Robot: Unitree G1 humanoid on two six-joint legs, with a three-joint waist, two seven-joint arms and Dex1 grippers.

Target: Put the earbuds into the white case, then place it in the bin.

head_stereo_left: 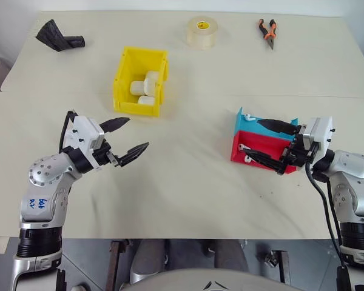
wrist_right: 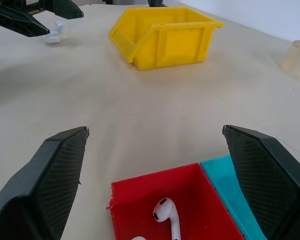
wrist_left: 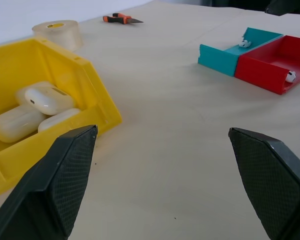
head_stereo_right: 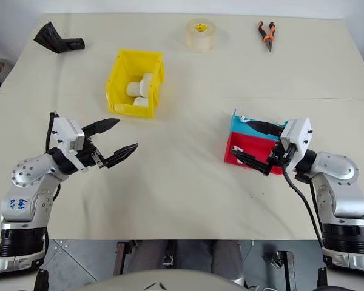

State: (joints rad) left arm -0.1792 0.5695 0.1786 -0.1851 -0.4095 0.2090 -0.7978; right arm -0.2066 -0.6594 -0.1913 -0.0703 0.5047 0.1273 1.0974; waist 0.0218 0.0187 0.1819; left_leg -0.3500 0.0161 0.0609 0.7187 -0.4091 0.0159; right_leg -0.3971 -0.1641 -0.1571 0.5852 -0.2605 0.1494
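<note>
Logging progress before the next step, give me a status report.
Left gripper and right gripper open, empty. Small white earbud in red plastic tray, another in blue tray. Four glossy white cases already in yellow plastic bin. Nothing blocking.

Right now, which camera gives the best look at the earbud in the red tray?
The right wrist view: the earbud lies close up in the red tray, stem plain. The left wrist view shows it as a small white shape at the tray's edge; the eye views show white specks beside the right gripper.
</note>
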